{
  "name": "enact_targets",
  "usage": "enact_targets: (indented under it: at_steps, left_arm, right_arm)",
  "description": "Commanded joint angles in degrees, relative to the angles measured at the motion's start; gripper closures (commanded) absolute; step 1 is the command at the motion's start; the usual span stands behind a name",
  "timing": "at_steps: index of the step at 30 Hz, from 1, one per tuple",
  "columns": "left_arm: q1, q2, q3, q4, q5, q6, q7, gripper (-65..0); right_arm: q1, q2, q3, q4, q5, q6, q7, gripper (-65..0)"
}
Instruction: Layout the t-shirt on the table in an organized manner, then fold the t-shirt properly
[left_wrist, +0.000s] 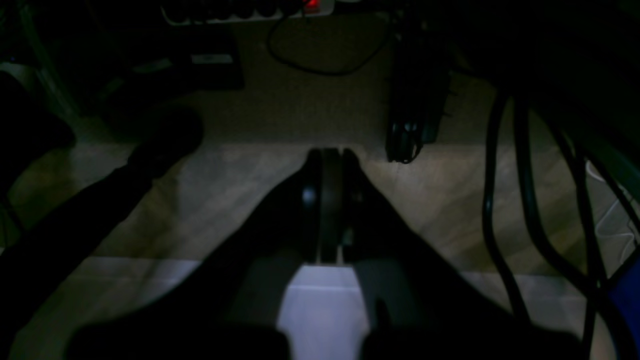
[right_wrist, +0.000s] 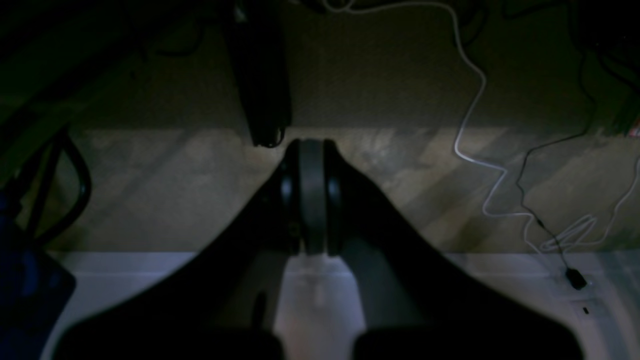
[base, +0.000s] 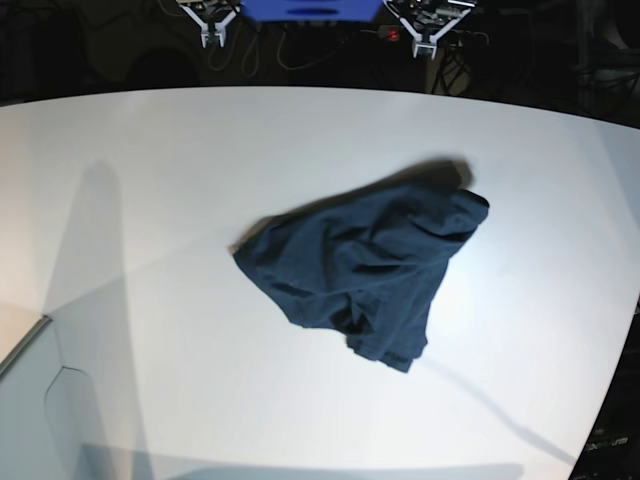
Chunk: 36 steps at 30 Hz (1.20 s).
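Observation:
The dark navy t-shirt (base: 365, 270) lies crumpled in a heap a little right of the middle of the white table (base: 150, 200). It is bunched and wrinkled, and no sleeve is laid out flat. My left gripper (base: 425, 45) hangs at the far edge on the right of the base view, well away from the shirt. In the left wrist view it (left_wrist: 330, 150) is shut and empty, over the floor beyond the table edge. My right gripper (base: 213, 38) hangs at the far edge on the left, also (right_wrist: 311, 142) shut and empty.
A blue robot base (base: 310, 8) sits between the arms at the back. The dim wrist views show floor with a power strip (left_wrist: 250, 10), black cables (left_wrist: 500, 200), a white cable (right_wrist: 470, 125) and dark posts (left_wrist: 415, 100) (right_wrist: 262, 75). The table's curved edge runs down the right.

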Motion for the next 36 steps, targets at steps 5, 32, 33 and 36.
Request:
enact_targets:
  at_steps: [5, 32, 33, 36]
  left_arm:
    - [0.19, -0.17, 0.03, -0.03, 0.08, 0.05, -0.03, -0.2]
    - [0.28, -0.26, -0.14, -0.03, -0.01, 0.05, -0.03, -0.1]
    - [0.28, -0.26, -0.14, -0.03, -0.01, 0.05, -0.03, -0.1]
    - [0.37, -0.35, -0.14, -0.03, -0.01, 0.05, -0.12, -0.1]
  right_arm:
    - [-0.15, 0.03, 0.01, 0.17, 0.23, 0.97, -0.10, 0.0]
    - [-0.68, 0.56, -0.08, 0.25, 0.23, 0.97, 0.16, 0.0]
    - [-0.76, 0.56, -0.08, 0.25, 0.23, 0.97, 0.25, 0.0]
    - [-0.94, 0.65, -0.08, 0.25, 0.23, 0.97, 0.43, 0.0]
